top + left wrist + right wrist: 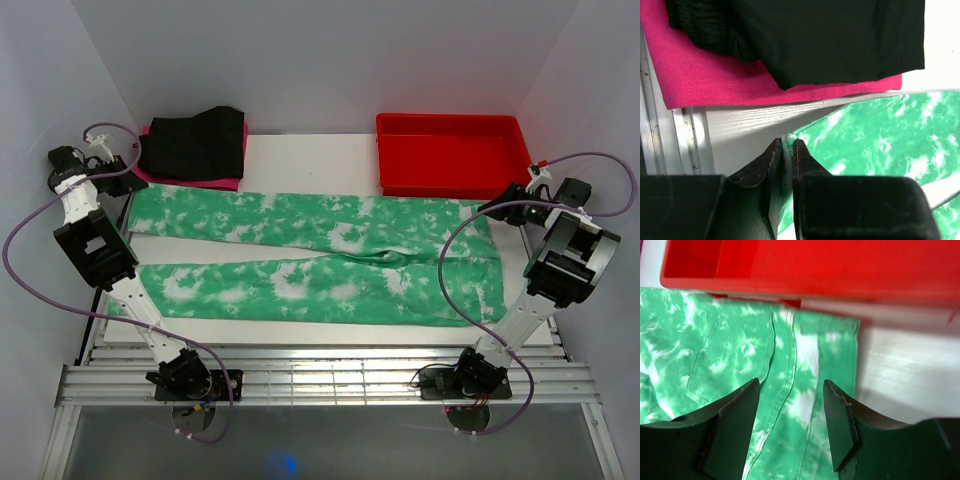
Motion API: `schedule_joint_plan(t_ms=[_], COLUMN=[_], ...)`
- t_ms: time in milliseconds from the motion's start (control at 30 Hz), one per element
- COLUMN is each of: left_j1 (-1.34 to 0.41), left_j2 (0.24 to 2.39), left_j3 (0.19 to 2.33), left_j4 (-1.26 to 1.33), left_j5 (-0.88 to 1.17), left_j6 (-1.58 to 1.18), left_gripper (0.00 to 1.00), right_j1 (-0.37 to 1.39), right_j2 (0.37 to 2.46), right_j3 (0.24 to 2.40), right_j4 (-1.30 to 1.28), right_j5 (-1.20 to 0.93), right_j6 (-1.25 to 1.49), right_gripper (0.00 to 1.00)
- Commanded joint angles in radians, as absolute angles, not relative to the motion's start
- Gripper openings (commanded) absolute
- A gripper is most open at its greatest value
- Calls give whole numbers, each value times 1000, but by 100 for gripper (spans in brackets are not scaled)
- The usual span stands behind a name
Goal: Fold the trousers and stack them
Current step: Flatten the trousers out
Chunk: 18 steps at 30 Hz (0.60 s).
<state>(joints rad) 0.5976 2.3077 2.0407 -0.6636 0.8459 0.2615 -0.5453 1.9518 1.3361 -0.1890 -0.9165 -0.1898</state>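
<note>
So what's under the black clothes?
A pink garment lies under the black garment. Only its edges show; the rest of it is covered.

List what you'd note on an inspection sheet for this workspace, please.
Surface: white table, largely under cloth.
Job's things: trousers spread flat, legs pointing left, waist right.
Clutter: black garment lying on pink garment, far left; red bin, far right.
Tools: left tool shut on a cuff corner; right tool open over the waist.
Cables: purple cables loop from both arms.
Surroundings: white walls; metal rails at the near edge.
</note>
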Motion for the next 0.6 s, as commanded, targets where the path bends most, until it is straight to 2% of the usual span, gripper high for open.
schedule_joint_plan(t_ms=[0,267,567], left_j1=[615,615,615], left_j2=[2226,2227,2250], left_j3=[2023,1994,2000], left_j4=[-657,-658,-657], left_j5=[865,861,844], left_j6=[278,291,295], left_gripper=[0,0,0], right_j1=[-558,-552,-529], right_j2=[1963,2049,2174], right_j3=[1290,1281,1403], right_j4=[20,83,75], right_j5=[-931,-884,-848], right_j6=[-40,-81,-106], right_gripper=[60,60,63])
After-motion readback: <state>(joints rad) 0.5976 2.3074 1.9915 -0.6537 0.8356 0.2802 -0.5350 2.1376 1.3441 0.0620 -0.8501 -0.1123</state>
